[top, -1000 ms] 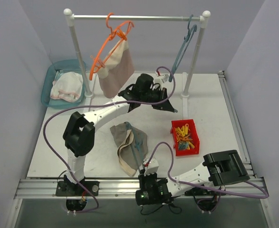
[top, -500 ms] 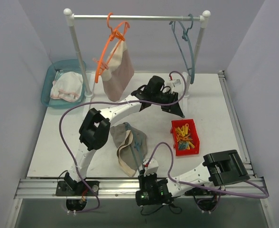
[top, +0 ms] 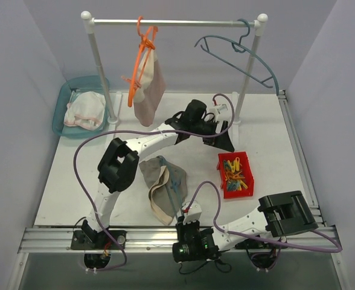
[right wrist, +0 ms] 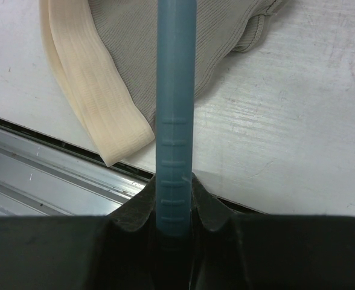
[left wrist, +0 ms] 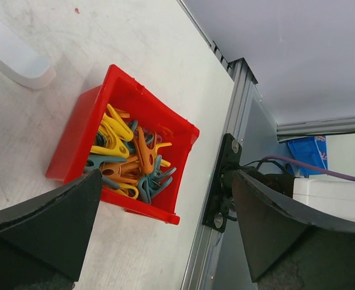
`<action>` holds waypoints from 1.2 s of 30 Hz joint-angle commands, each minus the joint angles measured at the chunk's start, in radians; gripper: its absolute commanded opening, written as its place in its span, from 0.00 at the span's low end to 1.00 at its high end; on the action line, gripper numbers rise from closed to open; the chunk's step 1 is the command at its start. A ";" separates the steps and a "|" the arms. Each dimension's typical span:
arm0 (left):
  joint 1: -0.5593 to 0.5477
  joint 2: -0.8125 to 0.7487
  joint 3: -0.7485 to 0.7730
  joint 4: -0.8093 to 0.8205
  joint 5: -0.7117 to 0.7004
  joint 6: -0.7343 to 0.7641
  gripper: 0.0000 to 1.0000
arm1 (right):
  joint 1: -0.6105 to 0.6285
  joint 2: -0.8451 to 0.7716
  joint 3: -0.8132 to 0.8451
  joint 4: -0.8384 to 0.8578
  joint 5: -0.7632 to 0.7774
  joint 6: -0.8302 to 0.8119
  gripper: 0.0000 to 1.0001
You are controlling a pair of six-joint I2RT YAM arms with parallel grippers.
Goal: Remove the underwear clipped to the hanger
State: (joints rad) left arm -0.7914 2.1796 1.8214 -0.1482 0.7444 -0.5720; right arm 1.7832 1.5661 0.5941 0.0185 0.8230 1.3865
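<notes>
Red plastic peg bin (left wrist: 75, 138) lies under our spread left jaws; left of it, right jaws pinch a blue plastic bar (right wrist: 175, 121).

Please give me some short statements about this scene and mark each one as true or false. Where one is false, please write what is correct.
1. The dusty pink underwear hangs from the orange hanger. True.
2. The red bin is empty. False: it holds clothespins.
3. The left gripper is open and holds nothing. True.
4. The white underwear lies on the table beside the red bin. False: it lies in the teal basket.
5. The right gripper is closed on a blue bar. True.
6. A cloth is clipped to the blue-grey hanger. False: that hanger is bare.
</notes>
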 commanded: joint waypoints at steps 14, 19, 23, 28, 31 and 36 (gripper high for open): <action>0.133 -0.697 -0.396 -0.016 -0.399 0.069 0.94 | 0.013 -0.116 0.033 -0.092 0.093 -0.018 0.00; 0.135 -0.868 -0.620 -0.027 -0.471 0.052 0.94 | -0.001 -0.166 0.046 -0.129 0.114 -0.049 0.00; 0.133 -1.019 -0.741 -0.048 -0.510 0.046 0.94 | -0.019 -0.178 0.042 -0.167 0.125 -0.026 0.00; 0.130 -1.155 -0.853 -0.096 -0.546 0.061 0.94 | -0.054 -0.195 0.033 -0.184 0.128 -0.021 0.00; 0.126 -1.230 -0.890 -0.152 -0.622 0.064 0.94 | -0.079 -0.210 0.029 -0.187 0.130 -0.018 0.00; 0.123 -1.294 -0.922 -0.258 -0.782 0.067 0.94 | -0.111 -0.215 0.038 -0.189 0.125 -0.055 0.00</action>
State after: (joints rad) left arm -0.6651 0.9092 0.9199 -0.3378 0.0902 -0.5190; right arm 1.6852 1.3766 0.6121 -0.1253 0.8703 1.3437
